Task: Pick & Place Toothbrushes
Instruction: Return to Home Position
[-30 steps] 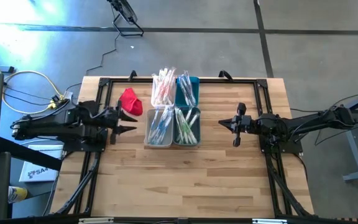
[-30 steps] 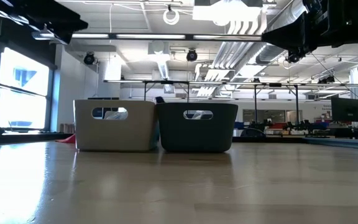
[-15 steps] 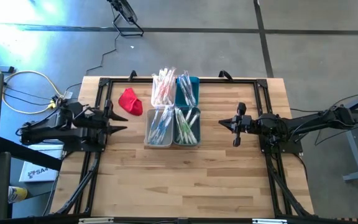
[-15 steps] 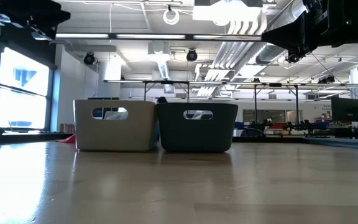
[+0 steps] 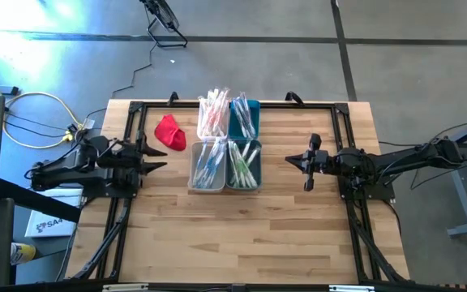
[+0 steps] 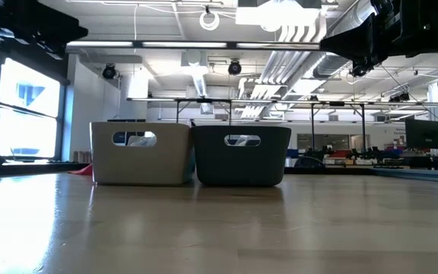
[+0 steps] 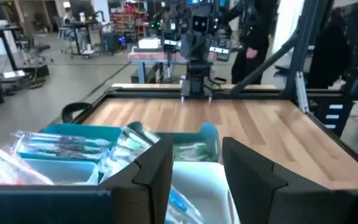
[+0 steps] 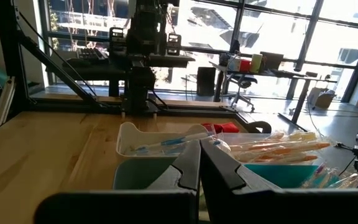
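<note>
Wrapped toothbrushes (image 5: 214, 112) fill four small bins in a block at the table's middle: white (image 5: 202, 122) and teal (image 5: 254, 109) at the far side, white (image 5: 193, 180) and teal (image 5: 258, 180) nearer. My left gripper (image 5: 159, 158) hangs open and empty left of the bins, level, pointing at them. In its wrist view the fingers (image 7: 160, 168) frame the near white bin (image 7: 194, 180). My right gripper (image 5: 290, 161) is shut, holding nothing, right of the bins and pointing at them. Its wrist view (image 8: 199, 165) shows toothbrushes (image 8: 278, 149) beyond the fingertips.
A red cloth (image 5: 169, 132) lies on the table left of the far white bin, just beyond my left gripper. The low view shows the two near bins side by side (image 6: 141, 154) (image 6: 240, 156). Bare wood (image 5: 242, 235) stretches from the bins to the near edge.
My left gripper has drawn back toward the table's left edge, away from the bins, keeping level and open. The bins and toothbrushes have kept their places.
</note>
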Action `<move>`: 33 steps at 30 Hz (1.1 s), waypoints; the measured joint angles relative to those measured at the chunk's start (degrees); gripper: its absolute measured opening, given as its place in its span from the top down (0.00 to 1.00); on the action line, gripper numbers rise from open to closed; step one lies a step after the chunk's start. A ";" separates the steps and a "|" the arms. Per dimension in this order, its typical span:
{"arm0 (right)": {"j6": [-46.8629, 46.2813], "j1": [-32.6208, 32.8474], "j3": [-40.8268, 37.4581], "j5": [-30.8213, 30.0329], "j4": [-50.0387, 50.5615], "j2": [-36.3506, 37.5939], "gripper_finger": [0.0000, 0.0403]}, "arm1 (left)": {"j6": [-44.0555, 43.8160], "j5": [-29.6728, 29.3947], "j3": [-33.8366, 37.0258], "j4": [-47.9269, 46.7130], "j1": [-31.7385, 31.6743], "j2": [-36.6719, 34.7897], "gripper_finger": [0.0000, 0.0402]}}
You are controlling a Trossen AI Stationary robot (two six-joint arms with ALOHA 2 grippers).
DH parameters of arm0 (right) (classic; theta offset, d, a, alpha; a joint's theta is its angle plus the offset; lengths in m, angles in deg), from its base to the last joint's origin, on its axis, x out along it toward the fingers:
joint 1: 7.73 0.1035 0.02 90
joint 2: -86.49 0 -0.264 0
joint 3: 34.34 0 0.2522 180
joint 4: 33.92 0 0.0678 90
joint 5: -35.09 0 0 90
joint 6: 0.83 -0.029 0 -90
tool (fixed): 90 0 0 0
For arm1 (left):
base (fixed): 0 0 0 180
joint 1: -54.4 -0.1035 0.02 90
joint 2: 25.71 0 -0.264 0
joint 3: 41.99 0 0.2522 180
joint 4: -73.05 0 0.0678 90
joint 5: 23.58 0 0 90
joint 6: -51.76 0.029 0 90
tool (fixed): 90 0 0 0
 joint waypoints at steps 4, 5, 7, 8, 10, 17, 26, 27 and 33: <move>0.04 -0.01 0.00 -0.02 -0.73 0.00 0.99 | -0.46 -0.18 0.97 1.27 -0.01 -0.14 0.66; 0.04 -0.02 0.00 -0.02 -0.80 0.00 0.99 | -0.41 -0.16 2.00 1.84 0.00 -0.14 0.66; 0.04 -0.02 0.00 -0.02 -0.78 0.00 0.99 | -0.13 -0.09 4.43 1.96 0.01 -0.01 0.66; 0.04 -0.02 0.00 -0.04 -0.77 0.00 0.99 | 0.18 0.19 5.48 2.93 0.01 0.01 0.66; 0.04 -0.02 0.00 -0.02 -0.78 0.00 0.99 | 1.10 0.46 7.43 5.28 0.01 -0.09 0.66; 0.05 -0.01 0.00 -0.03 -0.76 0.00 0.99 | 1.24 1.04 13.10 7.75 0.01 -0.10 0.66; 0.06 0.00 0.00 -0.04 -0.71 0.00 0.99 | 1.57 1.74 14.97 8.16 0.01 -0.11 0.66; 0.06 -0.01 0.00 -0.04 -0.73 0.00 0.99 | 1.57 1.74 14.98 8.12 0.01 -0.06 0.66; 0.06 -0.02 0.00 -0.04 -0.71 -0.02 0.99 | 1.57 1.76 15.19 9.22 0.01 -0.08 0.66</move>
